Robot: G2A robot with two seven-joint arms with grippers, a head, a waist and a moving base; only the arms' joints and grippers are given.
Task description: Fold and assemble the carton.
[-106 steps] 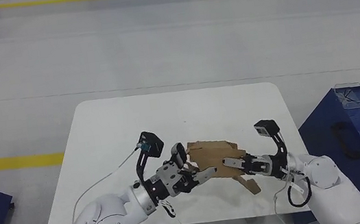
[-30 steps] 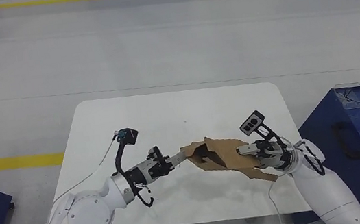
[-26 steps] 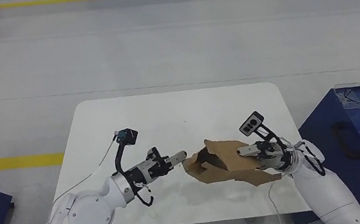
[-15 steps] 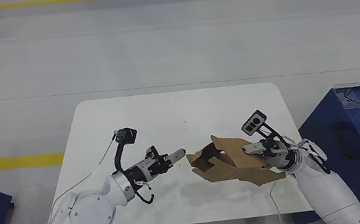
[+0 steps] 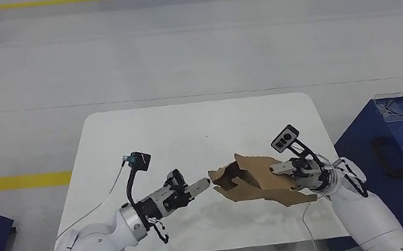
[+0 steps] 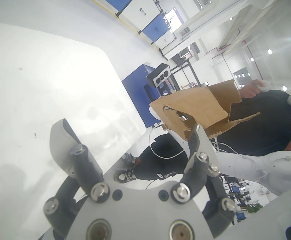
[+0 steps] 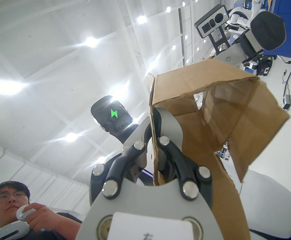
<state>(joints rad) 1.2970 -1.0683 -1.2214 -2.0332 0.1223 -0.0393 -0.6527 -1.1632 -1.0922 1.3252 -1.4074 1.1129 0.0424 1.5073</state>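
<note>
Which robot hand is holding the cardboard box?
The right gripper: it is pinched shut on one wall of the carton. The left gripper is open, just beside the carton, gripping nothing.

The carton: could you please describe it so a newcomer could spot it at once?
Start at the white table. Over its near right part, the right end effector clamps the carton. It is the lone brown cardboard piece, half folded with loose flaps.

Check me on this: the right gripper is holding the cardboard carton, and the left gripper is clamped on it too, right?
Not quite. The right gripper does hold the carton, but the left gripper is open and empty, as the left wrist view shows.
</note>
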